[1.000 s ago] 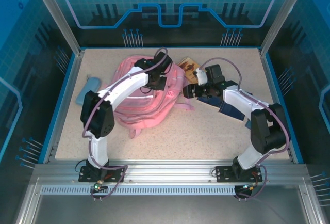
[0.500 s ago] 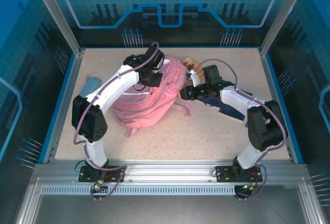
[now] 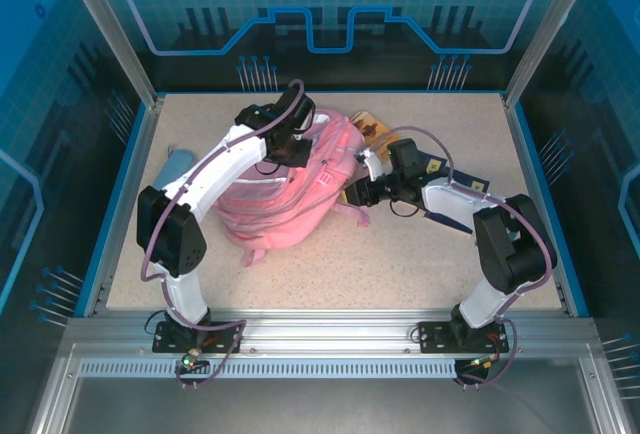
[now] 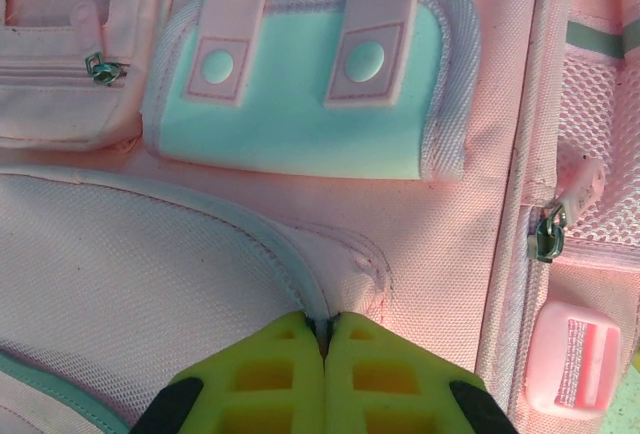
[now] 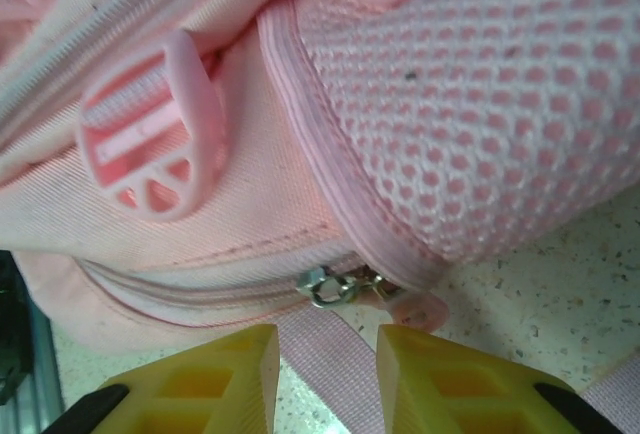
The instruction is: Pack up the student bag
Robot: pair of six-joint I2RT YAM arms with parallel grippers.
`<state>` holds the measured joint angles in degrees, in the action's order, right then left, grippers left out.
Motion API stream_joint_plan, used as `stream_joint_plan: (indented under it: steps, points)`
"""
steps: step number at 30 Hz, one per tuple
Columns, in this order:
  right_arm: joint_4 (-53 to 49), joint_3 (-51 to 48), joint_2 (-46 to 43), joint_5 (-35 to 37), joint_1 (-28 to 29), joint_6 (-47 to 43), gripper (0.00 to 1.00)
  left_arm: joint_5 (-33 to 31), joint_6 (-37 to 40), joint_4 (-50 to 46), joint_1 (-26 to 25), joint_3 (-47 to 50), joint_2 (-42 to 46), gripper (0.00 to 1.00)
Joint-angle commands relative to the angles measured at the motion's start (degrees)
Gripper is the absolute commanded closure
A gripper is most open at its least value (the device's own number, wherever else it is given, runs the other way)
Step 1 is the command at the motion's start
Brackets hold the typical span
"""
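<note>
Top external view: a big soft pink fabric backpack [image 3: 285, 209] sits mid-table, a bit left of centre, on the speckled beige tabletop [image 3: 400, 264], btwn the two arms. L gripper [image 3: 292, 152] is down on the bag's far part; R gripper [image 3: 362, 192] is at its right edge. A small light-blue pencil case [image 3: 172, 169] lies apart on the left. Flat brown book-like items [image 3: 368, 126] lie at the bag's far-right side; can't make out details.

Left wrist cam: the L yellow-green fingers [image 4: 280, 374] are pressed tight together, pinching a puckered bit of pink fabric by the curved zip seam. Just beyond is a mint-green pocket [image 4: 300, 94] w/ two pink snap tabs.

Right wrist cam: the R yellow fingers [image 5: 200, 374] stand a narrow way apart, w/ a flat pink webbing strap [image 5: 325, 354] lying in the gap; can't tell if it's clamped. A metal zip pull [image 5: 335, 284] sits just past the tips, below the pink mesh side pocket [image 5: 480, 104].
</note>
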<state>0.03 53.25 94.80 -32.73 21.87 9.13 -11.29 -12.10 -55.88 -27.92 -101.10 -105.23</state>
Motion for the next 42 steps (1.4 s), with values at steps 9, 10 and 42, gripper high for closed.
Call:
stream_joint_plan:
  steps: [9, 10, 42]
  points:
    - [9.7, -0.3, 0.0, 6.4, 1.7, -1.3, 0.66, 5.0, -0.1, -0.3, 1.2, -4.7, 5.1, 1.00]
    - [10.3, -0.5, 0.1, 7.1, 1.7, -1.5, 0.66, 5.5, 0.3, -0.6, 1.4, -4.7, 5.2, 1.00]
    - [23.7, -11.2, -3.8, 26.3, 9.6, -2.8, 0.68, 8.2, -2.6, 0.5, 3.7, -5.3, 6.4, 1.00]
